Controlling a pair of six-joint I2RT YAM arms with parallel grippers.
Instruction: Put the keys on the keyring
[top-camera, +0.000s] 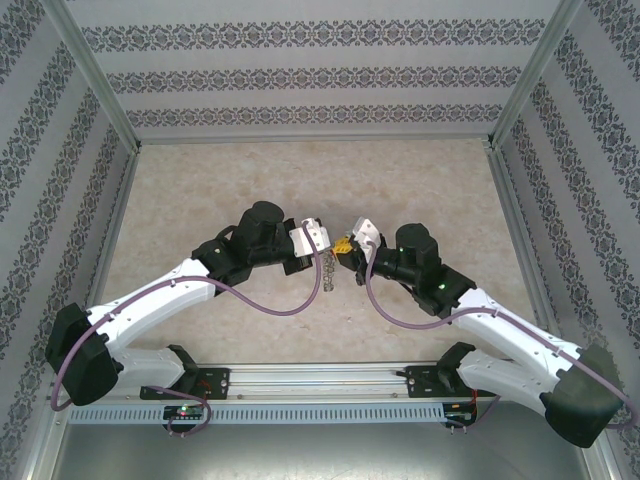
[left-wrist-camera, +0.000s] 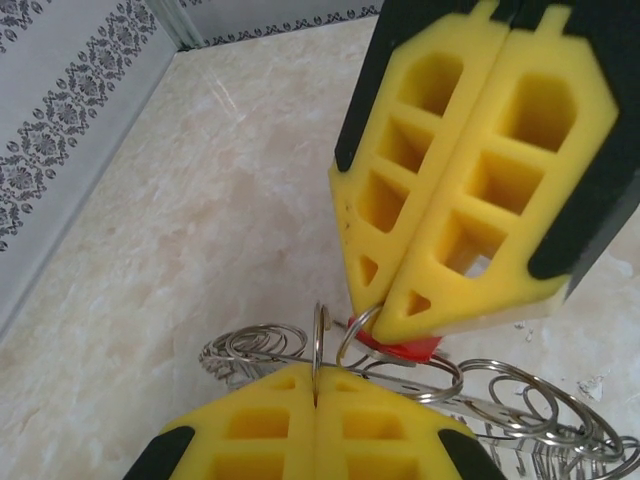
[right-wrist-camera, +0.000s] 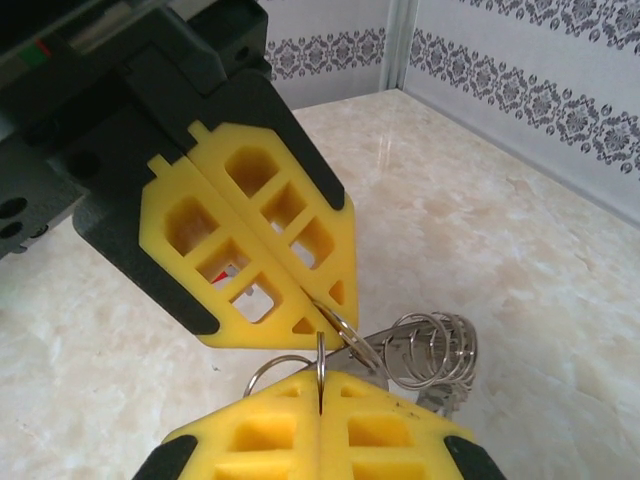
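- Left fingers (left-wrist-camera: 260, 425), bottom edge of the left wrist view: pressed together on one thin upright loop of the keyring (left-wrist-camera: 255, 347) (coiled wire spreading over the table (left-wrist-camera: 200, 200)).
- Top view, centre frame: the keyring trails just below the meeting tips.
- Red key (left-wrist-camera: 400, 349): its head sits under the right fingers (left-wrist-camera: 455, 135), which are closed on it; the right wrist view adds its thin silver loop clamped there.
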